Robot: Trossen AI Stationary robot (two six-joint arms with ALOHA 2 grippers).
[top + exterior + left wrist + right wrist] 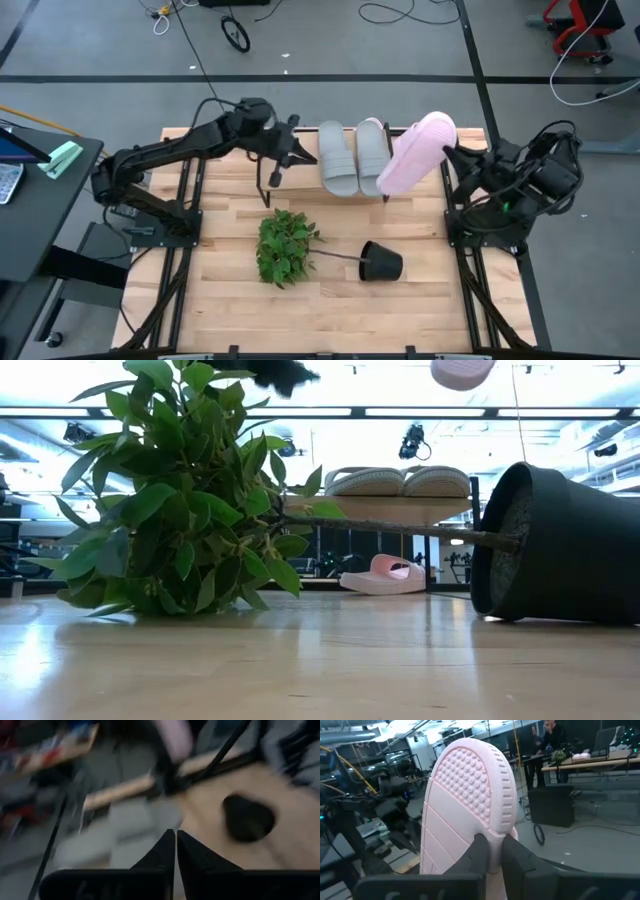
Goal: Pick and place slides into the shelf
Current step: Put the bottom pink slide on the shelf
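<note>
Above shelf [350, 185], right hand [492, 851] grips pink slide [415, 152]

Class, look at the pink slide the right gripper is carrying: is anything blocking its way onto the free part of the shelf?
The left gripper blocks it, over the free left part. The right gripper holds the pink slide above the right end of the shelf, beside the two grey slides already on top.
</note>
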